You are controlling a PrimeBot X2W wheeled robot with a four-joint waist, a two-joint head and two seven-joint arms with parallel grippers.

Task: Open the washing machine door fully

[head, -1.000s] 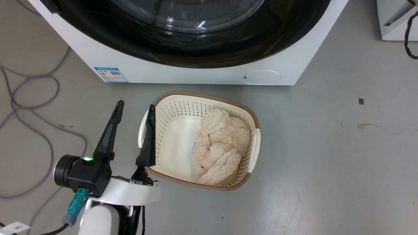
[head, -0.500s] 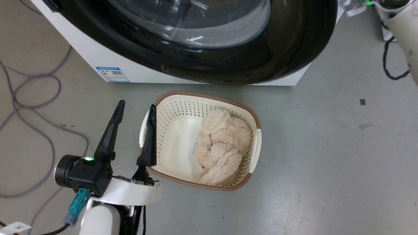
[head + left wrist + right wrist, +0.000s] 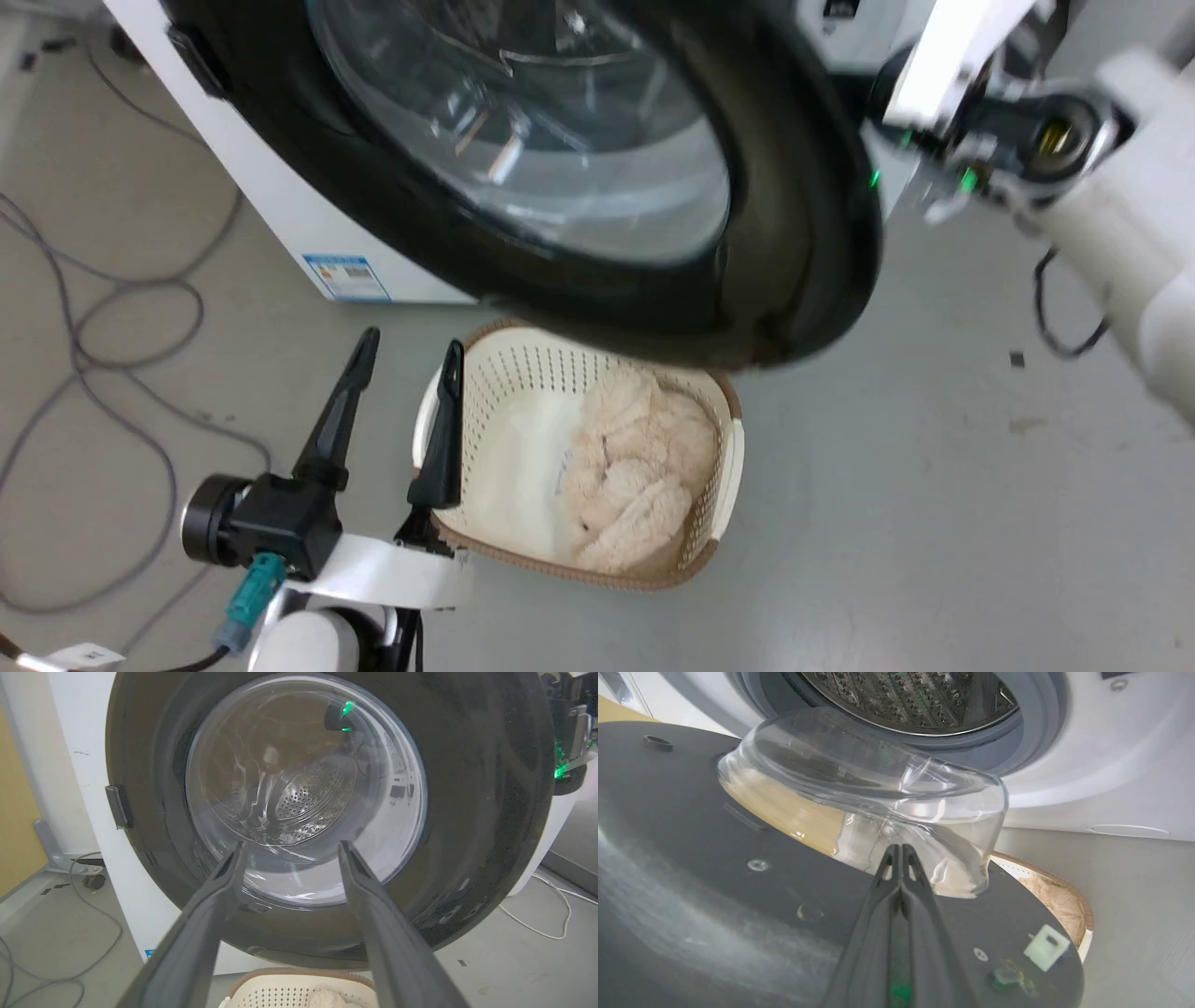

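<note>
Washing machine door (image 3: 803, 233) stands partly swung out from the washing machine (image 3: 271, 196), hinged on the robot's left, free edge over the basket (image 3: 724, 457). Your right wrist view gives its inner face, with the right claw (image 3: 896, 848), fingers together, by the glass bowl (image 3: 878, 788). Your head view gives the outer face and the left claw (image 3: 413, 339), fingers apart, empty.
</note>
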